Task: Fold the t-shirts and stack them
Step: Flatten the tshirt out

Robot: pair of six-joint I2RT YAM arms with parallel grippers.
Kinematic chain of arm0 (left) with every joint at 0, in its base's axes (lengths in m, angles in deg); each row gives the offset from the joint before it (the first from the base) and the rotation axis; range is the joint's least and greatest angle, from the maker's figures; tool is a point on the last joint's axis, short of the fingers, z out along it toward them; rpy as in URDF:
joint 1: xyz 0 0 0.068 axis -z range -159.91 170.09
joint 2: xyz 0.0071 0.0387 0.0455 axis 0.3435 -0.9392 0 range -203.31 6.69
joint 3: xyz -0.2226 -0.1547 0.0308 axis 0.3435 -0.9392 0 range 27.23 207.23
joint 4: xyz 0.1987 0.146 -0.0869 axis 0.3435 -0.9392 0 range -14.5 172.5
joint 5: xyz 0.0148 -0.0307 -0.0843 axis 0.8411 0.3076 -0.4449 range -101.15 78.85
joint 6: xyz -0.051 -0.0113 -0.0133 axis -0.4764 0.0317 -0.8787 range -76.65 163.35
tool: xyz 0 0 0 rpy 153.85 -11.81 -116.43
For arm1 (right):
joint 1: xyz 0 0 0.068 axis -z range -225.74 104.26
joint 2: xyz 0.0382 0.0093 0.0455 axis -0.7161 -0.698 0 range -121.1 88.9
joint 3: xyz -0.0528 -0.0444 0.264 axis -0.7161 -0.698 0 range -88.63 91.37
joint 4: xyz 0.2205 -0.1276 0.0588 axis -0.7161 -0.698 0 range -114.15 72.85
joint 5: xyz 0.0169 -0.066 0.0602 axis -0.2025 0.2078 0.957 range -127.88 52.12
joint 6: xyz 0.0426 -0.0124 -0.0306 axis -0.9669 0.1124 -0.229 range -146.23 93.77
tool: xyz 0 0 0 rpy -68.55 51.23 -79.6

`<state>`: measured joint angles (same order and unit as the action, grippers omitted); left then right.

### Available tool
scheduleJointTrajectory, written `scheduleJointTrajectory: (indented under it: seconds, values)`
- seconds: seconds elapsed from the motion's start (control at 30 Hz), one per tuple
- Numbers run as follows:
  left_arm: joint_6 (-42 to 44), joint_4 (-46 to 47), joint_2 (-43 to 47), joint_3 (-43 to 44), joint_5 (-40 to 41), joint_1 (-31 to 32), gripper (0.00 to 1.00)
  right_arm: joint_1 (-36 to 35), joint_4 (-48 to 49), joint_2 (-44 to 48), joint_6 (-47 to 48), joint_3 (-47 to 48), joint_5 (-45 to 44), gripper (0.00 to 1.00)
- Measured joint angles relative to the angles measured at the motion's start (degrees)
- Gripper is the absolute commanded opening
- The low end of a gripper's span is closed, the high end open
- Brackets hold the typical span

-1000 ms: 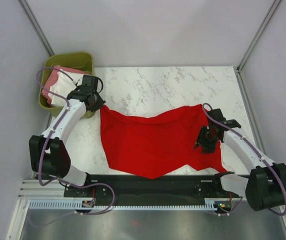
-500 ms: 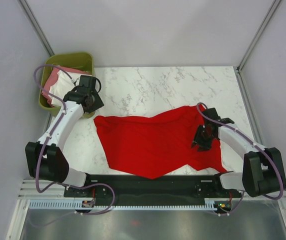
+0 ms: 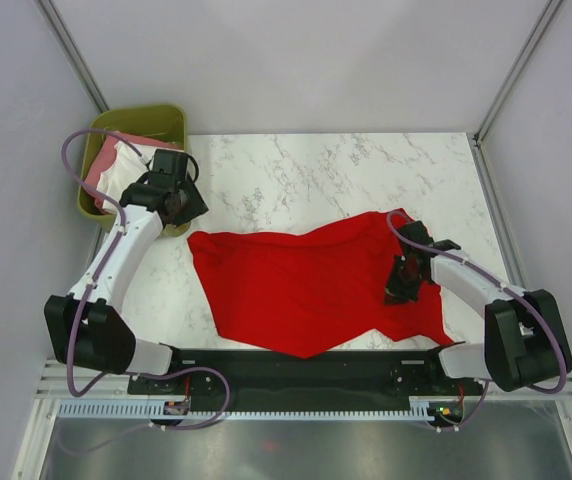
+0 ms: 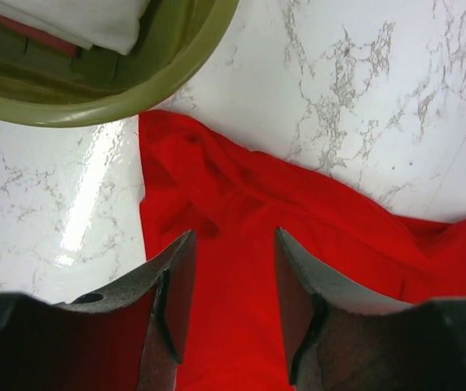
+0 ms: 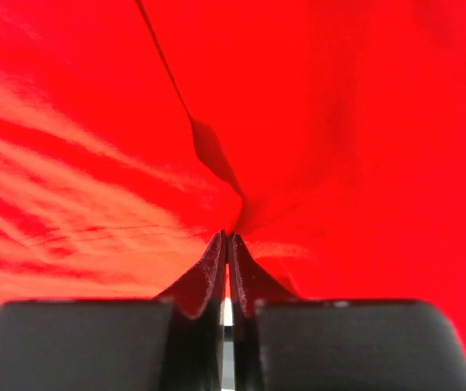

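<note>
You're flattening the red t-shirt point(image 3: 296, 290): your right tool point(image 5: 227, 240) pinches its cloth, your left tool point(image 4: 233, 238) hangs open, so grip the near corner next.

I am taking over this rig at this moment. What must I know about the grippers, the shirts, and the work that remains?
Left gripper: open, holding nothing, over the left corner of the red t-shirt.
Right gripper: shut on a pinch of the red t-shirt near its right side.
The red t-shirt lies spread but wrinkled on the table, not folded. The white t-shirt and pink t-shirt lie in the green bin at the far left.
Done: no fold and no stack visible.
Left: fold the red one, then the other two, and stack them.
</note>
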<state>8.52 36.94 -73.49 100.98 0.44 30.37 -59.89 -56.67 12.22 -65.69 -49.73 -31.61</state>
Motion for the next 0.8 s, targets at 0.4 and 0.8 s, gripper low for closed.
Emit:
scheduleJointTrajectory:
  seconds: [0.4,0.8]
  values:
    - [0.00,-1.22,1.95,-4.70,-4.39,0.04,0.56,0.07,-6.93,2.08,-0.87,24.33,-2.21,0.00]
    - [0.00,-1.90,-1.38,-8.07,-8.37,0.07,0.62,9.31,-7.74,-9.94,-1.22,57.64,-1.07,0.00]
